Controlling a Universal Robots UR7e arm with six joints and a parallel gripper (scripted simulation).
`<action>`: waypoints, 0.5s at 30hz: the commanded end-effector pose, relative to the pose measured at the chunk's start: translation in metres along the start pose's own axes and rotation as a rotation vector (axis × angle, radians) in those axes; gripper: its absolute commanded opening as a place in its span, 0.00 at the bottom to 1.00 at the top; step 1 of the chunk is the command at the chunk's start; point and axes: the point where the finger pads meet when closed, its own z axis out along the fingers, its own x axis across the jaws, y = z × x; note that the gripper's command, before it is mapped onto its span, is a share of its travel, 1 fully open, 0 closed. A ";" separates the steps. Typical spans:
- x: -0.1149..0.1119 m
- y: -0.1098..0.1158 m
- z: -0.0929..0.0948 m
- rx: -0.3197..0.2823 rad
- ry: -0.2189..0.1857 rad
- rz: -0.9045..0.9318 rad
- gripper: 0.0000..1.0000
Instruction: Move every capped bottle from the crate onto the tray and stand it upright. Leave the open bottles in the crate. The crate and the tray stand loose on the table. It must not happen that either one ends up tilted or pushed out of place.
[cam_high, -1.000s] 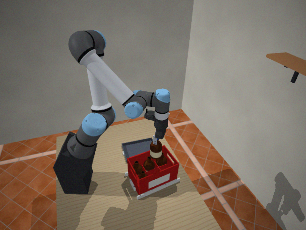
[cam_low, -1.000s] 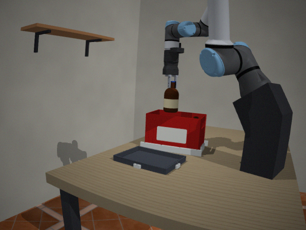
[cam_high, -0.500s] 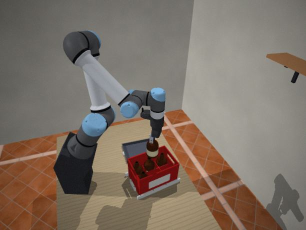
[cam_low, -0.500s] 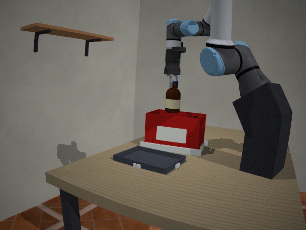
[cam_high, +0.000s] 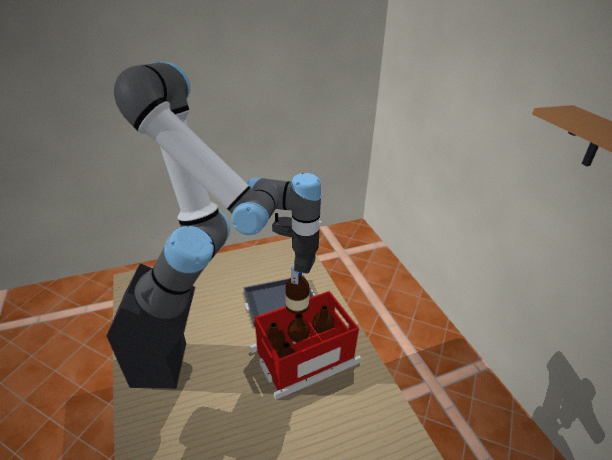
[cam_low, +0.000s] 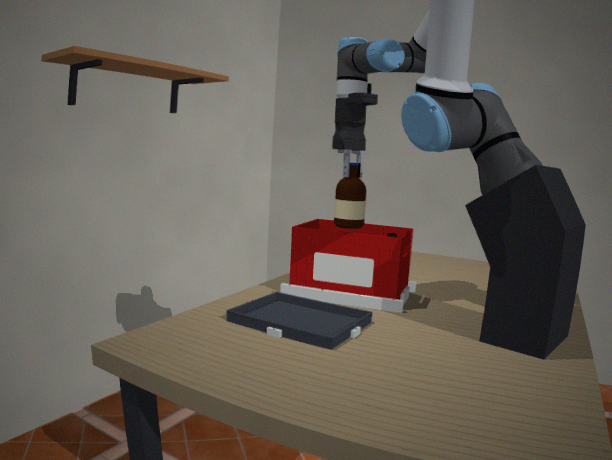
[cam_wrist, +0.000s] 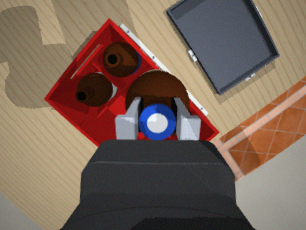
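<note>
the hand (cam_high: 297, 275) (cam_low: 353, 170) (cam_wrist: 157, 108) is closed on the neck of a capped bottle (cam_high: 297, 292) (cam_low: 350, 197) (cam_wrist: 157, 89), with one finger on either side just under the blue cap (cam_low: 354, 164) (cam_wrist: 171, 121) (it has a pale spot in the middle, seen from the wrist). the bottle hangs upright over the crate (cam_high: 276, 367) (cam_low: 302, 250) (cam_wrist: 77, 59), its base above the bottles inside, and a cream label wraps its lower body. it is over the crate and not over the tray (cam_high: 265, 297) (cam_low: 300, 316) (cam_wrist: 225, 45).

four brown bottles stand in the crate. the two at the end nearer the arm's black base (cam_high: 130, 375) (cam_low: 545, 340), one (cam_high: 274, 338) (cam_wrist: 121, 59) on the tray side and one (cam_high: 286, 349) (cam_wrist: 95, 90) beside it, show dark open mouths in the wrist view. the middle one (cam_high: 298, 330) and the far one (cam_high: 324, 321) are too small in the top view for me to be sure about their tops.

the red crate sits level on the desk (cam_high: 150, 415) (cam_low: 425, 370) (cam_wrist: 25, 135), with white strips (cam_high: 317, 378) (cam_low: 340, 297) (cam_wrist: 145, 52) low along its sides. the dark tray lies flat near it, along a long side, with small white blocks (cam_low: 274, 332) (cam_wrist: 193, 55) at its edges; its floor holds no bottle. a wooden shelf (cam_high: 575, 120) (cam_low: 135, 65) hangs on the wall.
</note>
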 end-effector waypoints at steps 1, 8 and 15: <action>0.003 -0.018 -0.001 0.002 0.001 -0.002 0.00; 0.003 -0.021 0.000 0.001 0.002 -0.002 0.00; 0.005 -0.041 0.000 0.002 0.001 -0.002 0.00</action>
